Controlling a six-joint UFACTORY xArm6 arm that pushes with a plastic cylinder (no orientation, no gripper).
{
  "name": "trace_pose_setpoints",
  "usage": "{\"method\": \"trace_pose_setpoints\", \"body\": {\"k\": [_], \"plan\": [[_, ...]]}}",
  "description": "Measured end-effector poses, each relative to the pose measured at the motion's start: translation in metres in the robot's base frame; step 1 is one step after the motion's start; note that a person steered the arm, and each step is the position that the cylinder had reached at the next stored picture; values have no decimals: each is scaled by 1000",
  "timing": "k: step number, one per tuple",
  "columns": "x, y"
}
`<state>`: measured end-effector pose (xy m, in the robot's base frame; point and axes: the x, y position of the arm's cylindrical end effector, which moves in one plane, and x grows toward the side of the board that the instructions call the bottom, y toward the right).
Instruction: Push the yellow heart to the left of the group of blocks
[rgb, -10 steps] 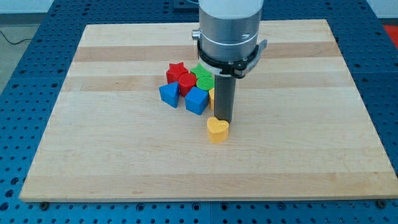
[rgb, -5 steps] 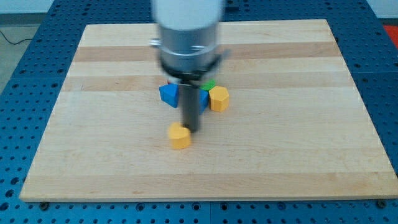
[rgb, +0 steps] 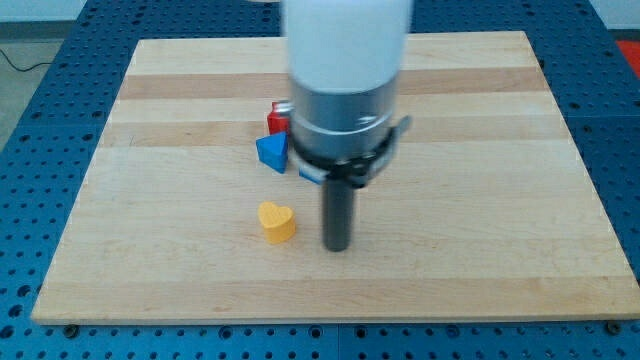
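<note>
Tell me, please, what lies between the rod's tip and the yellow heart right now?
Nothing: the camera view shows only bare wooden board between my tip and the yellow heart. The tip stands apart from the heart, on the view's right of it.

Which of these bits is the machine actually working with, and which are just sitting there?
In the job:
yellow heart
my tip, just to the heart's right on the view
group of blocks: blue block, red block, the rest hidden behind the arm

Just there:
wooden board
</note>
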<state>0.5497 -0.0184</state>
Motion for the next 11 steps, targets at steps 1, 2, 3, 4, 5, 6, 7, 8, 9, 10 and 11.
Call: {"method": "trace_pose_setpoints", "body": {"k": [1,2,3,4,5,6,7,8,9,10,11], "plan": [[-27,-81],[-78,-148],[-69,-149],[-28,-124],[-14,-82],[-38,-85],[-72,-125],[-77,-134],[-61,-113],[-60,-85],[-96,-103]]}}
